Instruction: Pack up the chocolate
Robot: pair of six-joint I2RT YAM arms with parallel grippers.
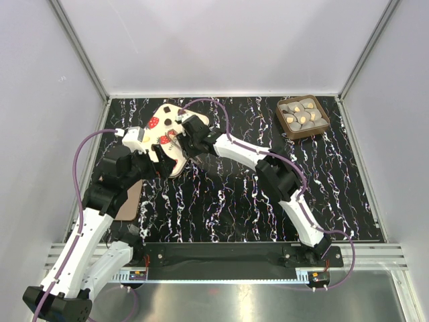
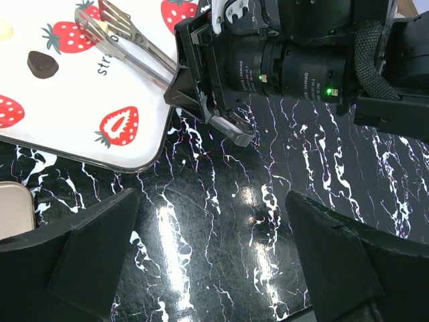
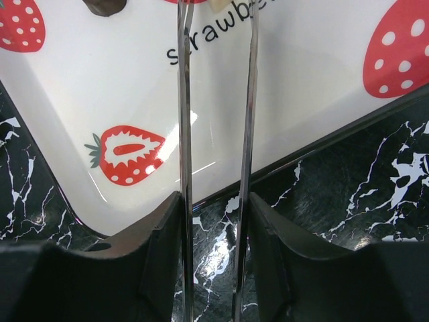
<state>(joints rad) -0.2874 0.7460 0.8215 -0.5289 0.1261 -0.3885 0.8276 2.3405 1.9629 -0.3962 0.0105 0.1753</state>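
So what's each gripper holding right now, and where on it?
Right gripper grips the metal tongs across both arms, tips over the strawberry lid. Left gripper is open and empty.

Top view looks down from above and behind the arm bases, whole table in frame; left wrist view low and close, facing the right gripper and strawberry lid; right wrist view nearest, sighting along the tongs onto that lid; all three share it.
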